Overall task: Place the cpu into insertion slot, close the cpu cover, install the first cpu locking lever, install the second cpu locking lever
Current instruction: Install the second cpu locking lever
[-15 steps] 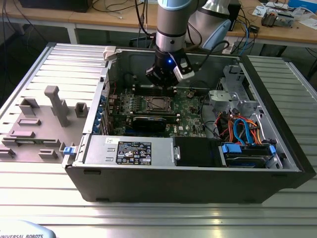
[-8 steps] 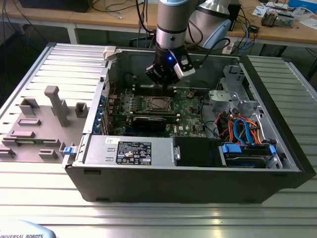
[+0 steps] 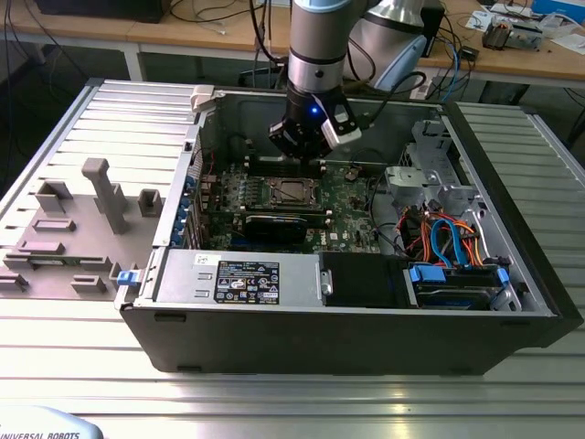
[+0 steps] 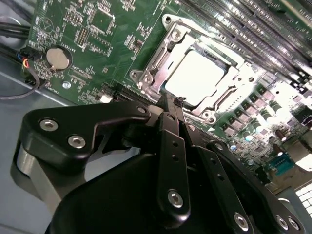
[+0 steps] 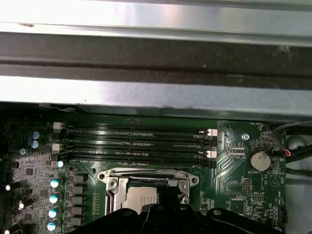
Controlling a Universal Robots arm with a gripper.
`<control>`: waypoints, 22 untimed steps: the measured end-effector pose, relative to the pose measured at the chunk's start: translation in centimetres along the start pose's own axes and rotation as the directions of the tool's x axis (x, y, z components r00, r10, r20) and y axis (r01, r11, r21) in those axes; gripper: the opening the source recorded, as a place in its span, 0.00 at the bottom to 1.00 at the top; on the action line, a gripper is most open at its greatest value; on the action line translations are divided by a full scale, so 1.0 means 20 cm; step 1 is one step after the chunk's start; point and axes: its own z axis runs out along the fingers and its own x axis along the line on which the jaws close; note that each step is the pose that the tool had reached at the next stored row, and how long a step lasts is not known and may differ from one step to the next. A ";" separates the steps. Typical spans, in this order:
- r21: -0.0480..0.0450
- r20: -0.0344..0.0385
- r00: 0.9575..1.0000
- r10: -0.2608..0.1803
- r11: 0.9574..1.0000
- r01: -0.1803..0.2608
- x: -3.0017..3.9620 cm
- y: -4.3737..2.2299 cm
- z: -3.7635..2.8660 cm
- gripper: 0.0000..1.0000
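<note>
We see the cpu [image 4: 197, 78] seated in the insertion slot [image 4: 146, 73], its pale top framed by the cpu cover [image 4: 229, 85] lying flat over it. Our fingers [image 4: 171, 105] are pressed together just beside the socket's edge, gripping nothing, above the green motherboard [image 4: 97, 29] with its memory slots [image 5: 136, 141] beyond.

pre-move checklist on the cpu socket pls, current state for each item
1. cpu lying in the insertion slot: ok, its pale top shows inside the socket.
2. cpu cover down over the chip: ok, frame looks flat around it.
3. Locking levers latched: cannot tell.
4. gripper position: ok, fingertips at the socket's edge, close above the board.
5. Gripper holding anything: ok, fingers together, nothing between them.
6. Memory slots beside the socket: ok, untouched.
</note>
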 end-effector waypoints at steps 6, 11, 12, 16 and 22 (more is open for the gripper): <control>0.000 0.000 1.000 0.000 1.000 0.000 0.002 -0.037 -0.002 0.11; 0.000 0.000 1.000 0.000 1.000 0.000 0.002 -0.045 -0.006 0.11; 0.000 0.000 1.000 0.000 1.000 0.000 0.002 -0.044 -0.012 0.11; 0.000 0.000 1.000 0.000 1.000 0.000 0.001 -0.044 -0.021 0.11; 0.000 0.000 1.000 0.000 1.000 0.000 0.003 -0.084 -0.024 0.11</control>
